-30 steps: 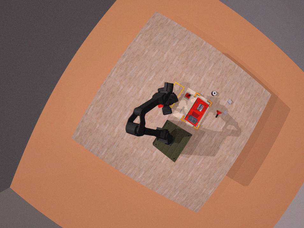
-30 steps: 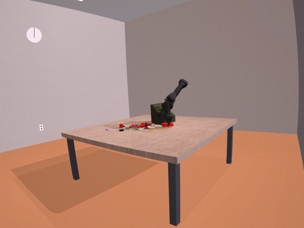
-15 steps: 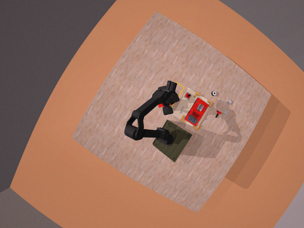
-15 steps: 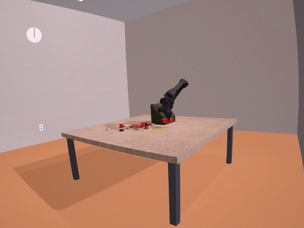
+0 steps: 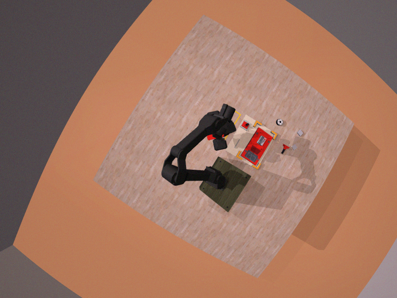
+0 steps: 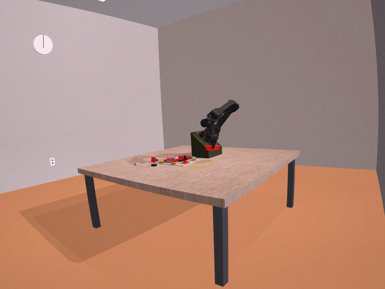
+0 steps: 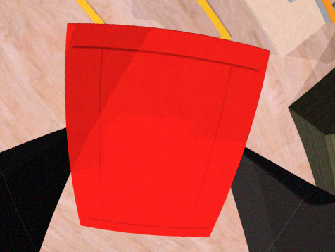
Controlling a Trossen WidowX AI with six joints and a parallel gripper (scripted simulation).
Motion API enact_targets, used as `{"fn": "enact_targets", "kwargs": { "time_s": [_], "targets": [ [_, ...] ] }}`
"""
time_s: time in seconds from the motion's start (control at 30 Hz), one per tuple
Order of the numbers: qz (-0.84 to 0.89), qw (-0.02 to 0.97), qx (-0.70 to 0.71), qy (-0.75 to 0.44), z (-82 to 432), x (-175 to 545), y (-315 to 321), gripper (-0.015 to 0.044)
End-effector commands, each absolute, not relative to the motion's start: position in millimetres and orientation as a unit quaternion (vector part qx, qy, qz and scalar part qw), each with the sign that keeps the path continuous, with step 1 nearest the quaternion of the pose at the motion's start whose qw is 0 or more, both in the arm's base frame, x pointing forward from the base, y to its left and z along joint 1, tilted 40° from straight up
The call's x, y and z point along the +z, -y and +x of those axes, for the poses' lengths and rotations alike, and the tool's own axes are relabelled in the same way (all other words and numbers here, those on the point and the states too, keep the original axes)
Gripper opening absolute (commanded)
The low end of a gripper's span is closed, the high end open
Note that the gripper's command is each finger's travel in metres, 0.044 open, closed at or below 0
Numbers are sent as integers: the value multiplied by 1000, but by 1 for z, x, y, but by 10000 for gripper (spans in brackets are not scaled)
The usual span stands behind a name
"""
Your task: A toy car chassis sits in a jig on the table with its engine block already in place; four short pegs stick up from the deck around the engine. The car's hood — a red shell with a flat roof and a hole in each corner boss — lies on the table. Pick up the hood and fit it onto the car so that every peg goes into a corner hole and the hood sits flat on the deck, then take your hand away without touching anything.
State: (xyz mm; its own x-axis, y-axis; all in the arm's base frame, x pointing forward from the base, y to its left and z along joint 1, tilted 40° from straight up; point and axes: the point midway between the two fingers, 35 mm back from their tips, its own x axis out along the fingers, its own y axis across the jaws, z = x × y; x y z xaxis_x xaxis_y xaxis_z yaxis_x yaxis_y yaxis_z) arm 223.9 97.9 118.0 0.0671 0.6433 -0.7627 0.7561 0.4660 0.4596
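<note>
The red hood (image 5: 210, 137) (image 6: 212, 147) (image 7: 158, 105) is roof up, held above the table. My gripper (image 6: 213, 146) (image 7: 154, 145) is shut on its two long sides, with one black finger on each side in the wrist view. The arm hides most of the hood in the top view. The corner holes are hidden. The red chassis (image 5: 261, 153) (image 6: 178, 159) sits in the jig (image 5: 239, 155), to the right of the hood in the top view. The grey engine block (image 5: 261, 140) is on its deck. The pegs are too small to make out clearly.
A yellow outline (image 5: 237, 119) (image 7: 215, 19) lies between hood and jig. A small red part with a black post (image 5: 245, 124) (image 6: 185, 162) stands beside the chassis. Beyond are a wheel (image 5: 279, 121), a red-and-black piece (image 5: 284, 147) and a grey tile (image 5: 300, 132). The dark green base (image 5: 224, 198) is nearby.
</note>
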Motion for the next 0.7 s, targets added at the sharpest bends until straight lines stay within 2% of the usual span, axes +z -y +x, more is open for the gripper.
{"fn": "enact_targets", "kwargs": {
  "time_s": [0.0,0.67],
  "targets": [
    [515,522,-48,-678,224,125,-95,0],
    [475,556,-21,-682,256,105,-66,0]
  ]
}}
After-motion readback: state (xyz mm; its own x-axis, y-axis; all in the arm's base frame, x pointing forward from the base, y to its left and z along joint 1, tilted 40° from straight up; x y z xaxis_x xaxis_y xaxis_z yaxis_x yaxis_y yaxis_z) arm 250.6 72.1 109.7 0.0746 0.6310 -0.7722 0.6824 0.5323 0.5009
